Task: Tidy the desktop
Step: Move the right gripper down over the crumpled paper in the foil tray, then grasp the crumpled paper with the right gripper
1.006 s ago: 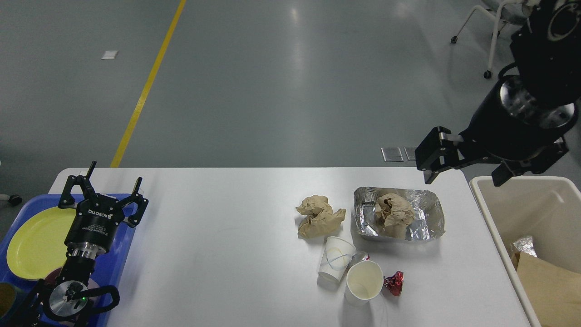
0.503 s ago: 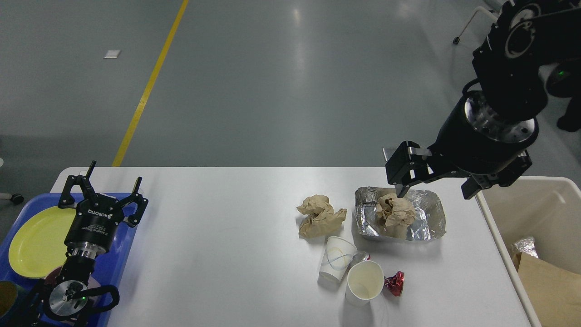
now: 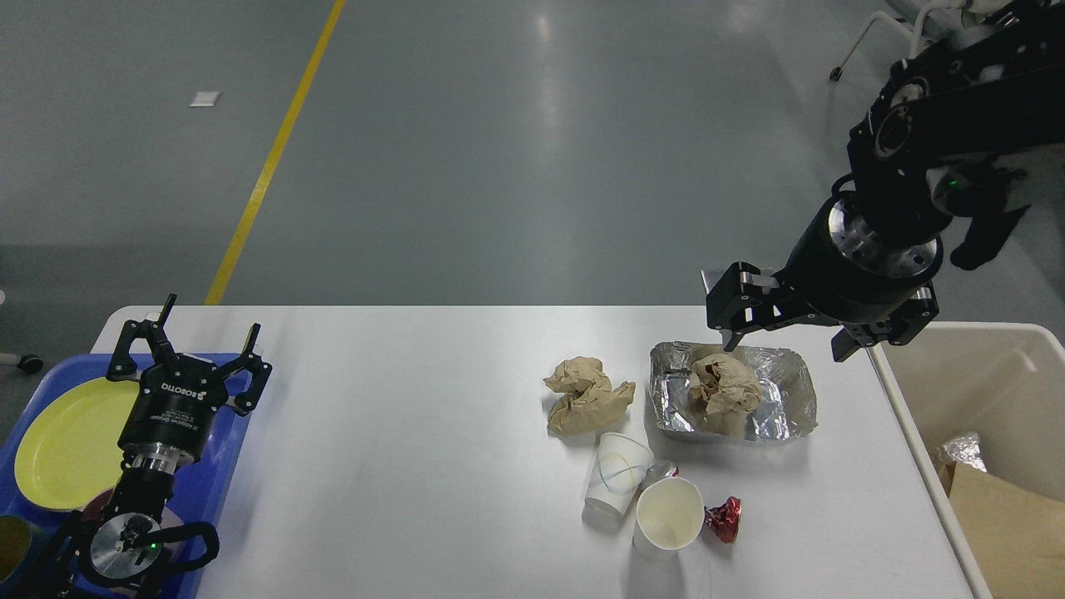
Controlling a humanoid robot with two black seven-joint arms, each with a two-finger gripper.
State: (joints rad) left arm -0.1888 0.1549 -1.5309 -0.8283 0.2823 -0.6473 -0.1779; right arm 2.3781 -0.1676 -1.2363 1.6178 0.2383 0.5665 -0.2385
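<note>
The desktop [image 3: 399,433] spreads across the lower view, its litter bunched right of centre: a foil tray [image 3: 786,391] holding a crumpled brown paper wad [image 3: 722,389], a second paper wad [image 3: 585,397] beside it, two paper cups [image 3: 616,474] and a red wrapper [image 3: 722,519]. I have my right gripper [image 3: 786,329] poised over the tray's far rim, fingers spread, because the beige bin [image 3: 915,416] just right makes a short carry. My left gripper [image 3: 190,353] hangs with fingers apart over the blue tray [image 3: 220,491] and its yellow plate [image 3: 66,441].

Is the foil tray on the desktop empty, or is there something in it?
Not empty: a crumpled brown paper wad sits inside the foil tray, with foil walls visible around it.
</note>
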